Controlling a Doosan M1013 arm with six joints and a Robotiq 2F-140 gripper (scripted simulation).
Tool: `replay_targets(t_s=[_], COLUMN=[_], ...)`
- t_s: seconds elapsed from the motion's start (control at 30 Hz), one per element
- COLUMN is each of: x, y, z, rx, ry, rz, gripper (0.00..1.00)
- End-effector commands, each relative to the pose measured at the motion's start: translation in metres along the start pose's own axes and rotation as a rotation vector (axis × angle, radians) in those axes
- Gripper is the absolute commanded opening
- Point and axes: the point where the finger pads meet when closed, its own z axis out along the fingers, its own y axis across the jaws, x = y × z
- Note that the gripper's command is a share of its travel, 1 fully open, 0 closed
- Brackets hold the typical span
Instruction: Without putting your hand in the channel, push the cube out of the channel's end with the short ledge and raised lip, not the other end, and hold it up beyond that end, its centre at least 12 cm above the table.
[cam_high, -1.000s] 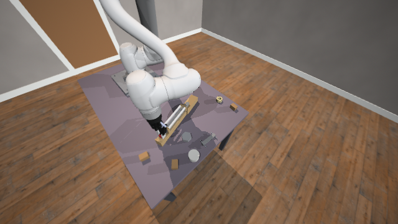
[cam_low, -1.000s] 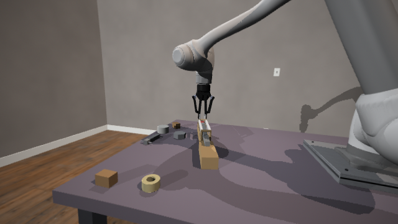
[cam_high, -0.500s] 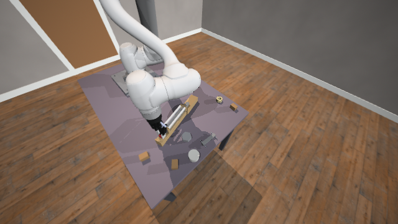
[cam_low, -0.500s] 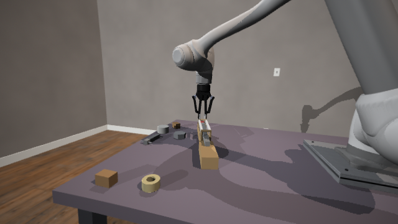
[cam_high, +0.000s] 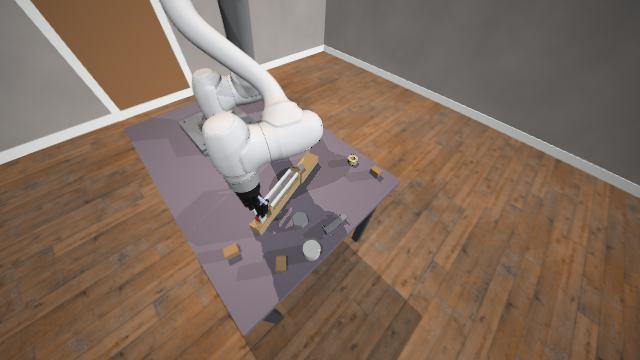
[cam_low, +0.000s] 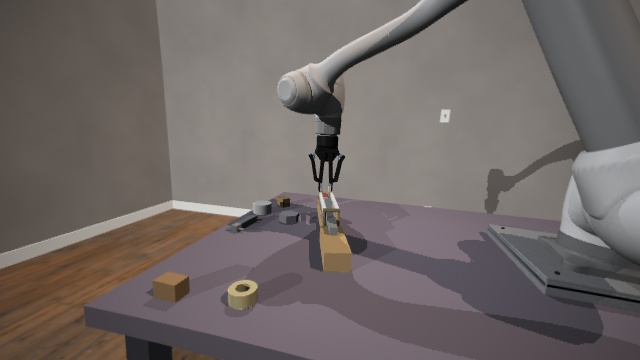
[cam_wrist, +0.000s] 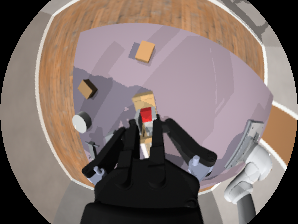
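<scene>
A long wooden channel (cam_high: 306, 167) (cam_low: 334, 254) with pale side rails lies at a slant in the middle of the purple table (cam_high: 170, 170) (cam_low: 425, 300). A small red cube (cam_high: 257, 218) (cam_low: 326, 197) (cam_wrist: 145, 116) sits at the channel's end nearest the table's front, on the short ledge. My gripper (cam_high: 259, 213) (cam_low: 327, 189) (cam_wrist: 147, 113) points straight down over that end, and its fingers are shut on the red cube. A grey piece (cam_low: 332, 227) lies inside the channel, further along.
Wooden blocks (cam_high: 231, 251) (cam_high: 281, 263) (cam_high: 375, 172) (cam_low: 170, 286), a tan ring (cam_high: 352, 159) (cam_low: 242, 293), a grey cylinder (cam_high: 311, 249) (cam_low: 261, 207), a grey hexagonal piece (cam_high: 299, 219) (cam_low: 288, 217) and a grey bar tool (cam_high: 334, 224) (cam_low: 241, 222) lie around the channel. The arm's base plate (cam_low: 550, 260) is at the table's far side.
</scene>
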Motion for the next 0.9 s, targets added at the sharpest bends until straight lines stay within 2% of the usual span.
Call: replay_targets(t_s=[0.0, 0.1, 0.2, 0.27, 0.47, 0.57, 0.87], x=[0.0, 0.0, 0.0, 0.0, 0.0, 0.0, 0.0], y=[0.0, 0.0, 0.0, 0.0, 0.0, 0.0, 0.0], z=[-0.001, -0.007, -0.022, -0.022, -0.064, -0.077, -0.081], rx=[0.0, 0.0, 0.0, 0.0, 0.0, 0.0, 0.0], ry=[0.0, 0.0, 0.0, 0.0, 0.0, 0.0, 0.0], rz=[0.0, 0.0, 0.0, 0.0, 0.0, 0.0, 0.0], gripper=[0.0, 0.0, 0.0, 0.0, 0.0, 0.0, 0.0])
